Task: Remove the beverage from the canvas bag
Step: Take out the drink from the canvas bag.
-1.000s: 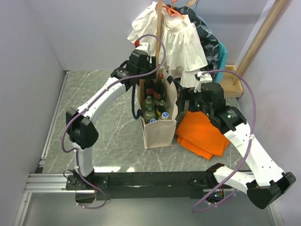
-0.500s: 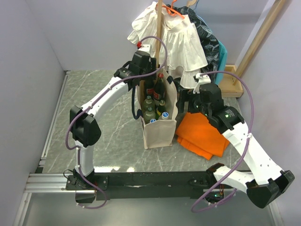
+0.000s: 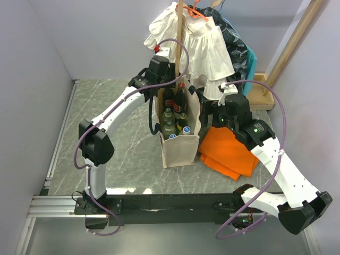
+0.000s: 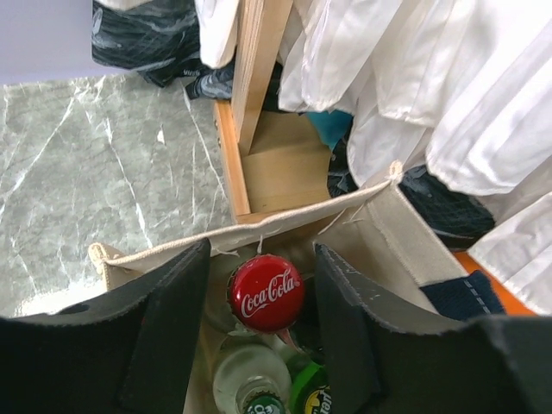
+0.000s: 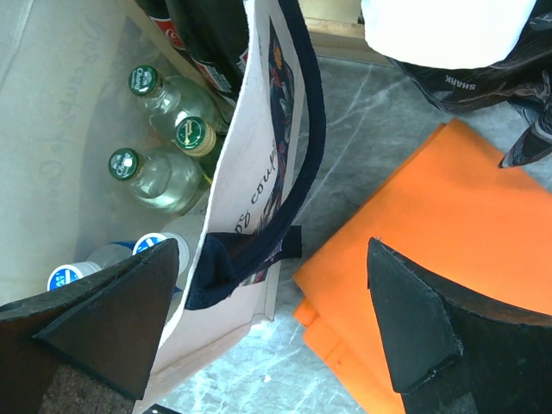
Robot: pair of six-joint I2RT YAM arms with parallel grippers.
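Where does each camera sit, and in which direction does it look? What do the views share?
Top external: high behind the arm bases, looking down at the table; both arms show, the canvas bag between them.
Left wrist: above the bag's far end, looking down; the left gripper, open, flanks a red Coca-Cola cap.
Right wrist: above the bag's right wall, looking down; the right gripper, open, frames the navy handle and orange cloth.
Shared: all see the bag; both wrist views see green-capped bottles.
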